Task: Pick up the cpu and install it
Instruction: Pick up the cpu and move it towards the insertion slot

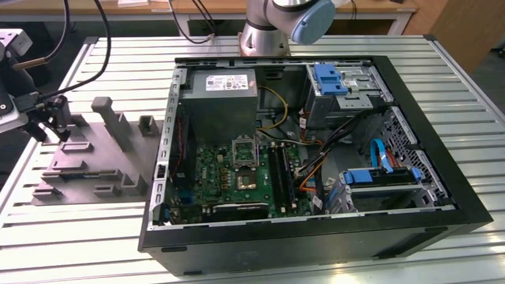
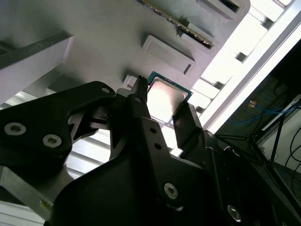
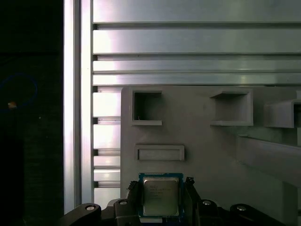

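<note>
- Slatted metal counter [image 1: 71, 236] carries everything; nearest, toward the exterior view's right, stands an open black computer case [image 1: 442, 231], its green board and metal-framed socket [image 1: 245, 152] exposed.
- On the exterior view's left lies the grey tray [image 1: 87, 177] with upright blocks.
- Over the tray's far left corner hangs the pincer [image 1: 49, 131], closed on the cpu [image 3: 161, 197]. In both wrist views its black fingers [image 2: 146, 117] press opposite edges of the chip, silvery top showing. Whether the chip rests on the tray or is lifted, I cannot tell.
- Farther back rises the arm's base [image 1: 268, 29], and beyond it a wooden desk [image 1: 236, 6].
</note>
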Controlling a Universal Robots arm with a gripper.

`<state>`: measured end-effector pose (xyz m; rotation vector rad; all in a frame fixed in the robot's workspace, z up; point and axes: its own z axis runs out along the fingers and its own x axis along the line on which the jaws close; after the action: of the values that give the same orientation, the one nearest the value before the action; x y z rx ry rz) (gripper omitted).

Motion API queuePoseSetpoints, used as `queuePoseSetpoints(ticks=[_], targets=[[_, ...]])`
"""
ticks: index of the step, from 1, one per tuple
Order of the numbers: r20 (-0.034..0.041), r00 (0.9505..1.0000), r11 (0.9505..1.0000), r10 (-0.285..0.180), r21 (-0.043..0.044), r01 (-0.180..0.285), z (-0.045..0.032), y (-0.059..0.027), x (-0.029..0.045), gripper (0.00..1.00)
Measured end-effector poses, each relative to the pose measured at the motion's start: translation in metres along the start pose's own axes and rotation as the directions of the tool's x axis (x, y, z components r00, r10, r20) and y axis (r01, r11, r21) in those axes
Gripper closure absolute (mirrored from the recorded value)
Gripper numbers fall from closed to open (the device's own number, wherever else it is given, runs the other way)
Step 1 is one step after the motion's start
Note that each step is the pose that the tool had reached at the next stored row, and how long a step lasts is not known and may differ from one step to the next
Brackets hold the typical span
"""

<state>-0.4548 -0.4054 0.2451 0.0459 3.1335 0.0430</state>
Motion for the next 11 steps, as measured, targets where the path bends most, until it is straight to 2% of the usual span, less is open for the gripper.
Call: queuePoseSetpoints(ticks=[11], targets=[[0.0000,1.0000,1.0000,0.000,0.0000,0.000,-0.0029,0.0001,0.0000,0.53]])
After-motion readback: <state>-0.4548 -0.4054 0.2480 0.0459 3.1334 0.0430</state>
